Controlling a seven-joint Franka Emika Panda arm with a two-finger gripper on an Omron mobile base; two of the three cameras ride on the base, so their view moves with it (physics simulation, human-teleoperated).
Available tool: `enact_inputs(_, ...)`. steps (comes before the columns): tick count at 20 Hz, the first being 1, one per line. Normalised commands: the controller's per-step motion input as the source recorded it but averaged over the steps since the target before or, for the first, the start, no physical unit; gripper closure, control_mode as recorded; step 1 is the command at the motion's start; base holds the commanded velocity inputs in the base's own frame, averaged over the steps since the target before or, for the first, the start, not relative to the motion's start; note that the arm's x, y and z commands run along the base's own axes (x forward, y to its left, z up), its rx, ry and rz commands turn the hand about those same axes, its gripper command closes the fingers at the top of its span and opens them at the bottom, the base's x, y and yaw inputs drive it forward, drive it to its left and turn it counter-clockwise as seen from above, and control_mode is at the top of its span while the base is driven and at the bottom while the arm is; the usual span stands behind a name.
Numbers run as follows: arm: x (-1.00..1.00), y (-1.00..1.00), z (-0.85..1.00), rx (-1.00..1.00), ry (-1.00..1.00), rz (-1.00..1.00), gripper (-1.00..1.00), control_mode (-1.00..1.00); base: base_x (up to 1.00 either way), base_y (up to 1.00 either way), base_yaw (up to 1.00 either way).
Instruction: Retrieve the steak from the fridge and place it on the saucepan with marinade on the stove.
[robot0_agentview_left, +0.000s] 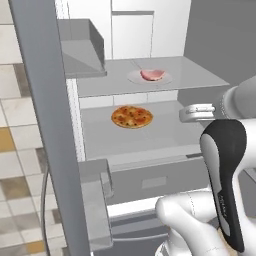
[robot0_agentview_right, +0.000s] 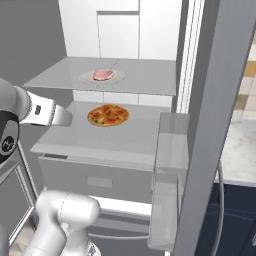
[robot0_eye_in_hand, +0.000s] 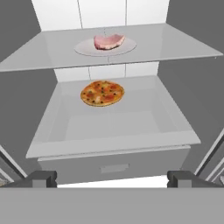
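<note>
The fridge (robot0_agentview_left: 130, 30) stands open, its white inside facing me. The steak (robot0_agentview_left: 152, 74) (robot0_agentview_right: 102, 74) (robot0_eye_in_hand: 108, 41), a pinkish-red slab, lies on a pale round plate (robot0_eye_in_hand: 85, 47) on the upper grey shelf (robot0_eye_in_hand: 175, 43). My gripper (robot0_eye_in_hand: 111, 179) is open and empty, its two dark fingertips (robot0_eye_in_hand: 41, 178) set wide apart. It hovers in front of the fridge at about the lower shelf's height, well short of the steak. From the base views, the hand (robot0_agentview_left: 197, 112) (robot0_agentview_right: 50, 114) points into the fridge. The saucepan, marinade and stove are out of view.
A round orange-topped pizza (robot0_agentview_left: 132, 116) (robot0_agentview_right: 108, 115) (robot0_eye_in_hand: 102, 92) lies on the lower shelf under the steak. Below it is a grey drawer front (robot0_eye_in_hand: 113, 166). Open doors with clear bins flank the opening (robot0_agentview_left: 45, 125) (robot0_agentview_right: 220, 125). Tiled wall shows at left (robot0_agentview_left: 15, 150).
</note>
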Motion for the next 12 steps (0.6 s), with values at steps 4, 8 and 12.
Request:
enact_inputs(4,0.00,0.00,0.00,0.00,0.00,0.00,-1.00,1.00,0.34,0.00,0.00)
enact_inputs(8,0.00,0.00,0.00,0.00,0.00,0.00,-1.00,1.00,0.43,0.00,0.00)
enact_inputs(12,0.00,0.00,0.00,0.00,0.00,0.00,-1.00,1.00,0.40,0.00,0.00)
